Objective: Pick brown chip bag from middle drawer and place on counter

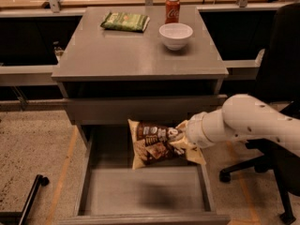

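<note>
The brown chip bag (pixel 152 143) hangs in the air above the open middle drawer (pixel 140 191), roughly level with the drawer front above it. My gripper (pixel 180 136) is at the bag's right end and is shut on it; the white arm (pixel 243 123) reaches in from the right. The bag casts a dark shadow on the drawer's grey floor. The counter (pixel 136 50) is the grey cabinet top above and behind the bag.
On the counter lie a flat green snack bag (pixel 125 21), a red soda can (pixel 172 9) and a white bowl (pixel 176 35). A black office chair (pixel 276 78) stands to the right. A black wheeled leg (pixel 28 198) is on the floor at lower left.
</note>
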Action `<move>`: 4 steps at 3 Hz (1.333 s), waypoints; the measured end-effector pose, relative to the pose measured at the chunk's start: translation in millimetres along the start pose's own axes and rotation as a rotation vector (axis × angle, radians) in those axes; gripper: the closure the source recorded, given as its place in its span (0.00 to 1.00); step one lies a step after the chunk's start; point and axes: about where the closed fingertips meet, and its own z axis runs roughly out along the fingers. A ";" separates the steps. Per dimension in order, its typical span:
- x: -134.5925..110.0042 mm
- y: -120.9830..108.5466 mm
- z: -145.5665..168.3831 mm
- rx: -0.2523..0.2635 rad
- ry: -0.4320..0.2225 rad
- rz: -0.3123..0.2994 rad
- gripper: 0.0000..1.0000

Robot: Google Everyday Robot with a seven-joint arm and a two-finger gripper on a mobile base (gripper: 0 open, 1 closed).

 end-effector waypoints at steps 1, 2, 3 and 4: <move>-55.9 -28.9 -50.8 0.041 -0.061 -0.138 1.00; -109.6 -67.2 -105.2 0.105 -0.071 -0.241 1.00; -133.6 -86.9 -128.0 0.151 -0.096 -0.267 1.00; -133.9 -85.0 -127.2 0.156 -0.101 -0.261 1.00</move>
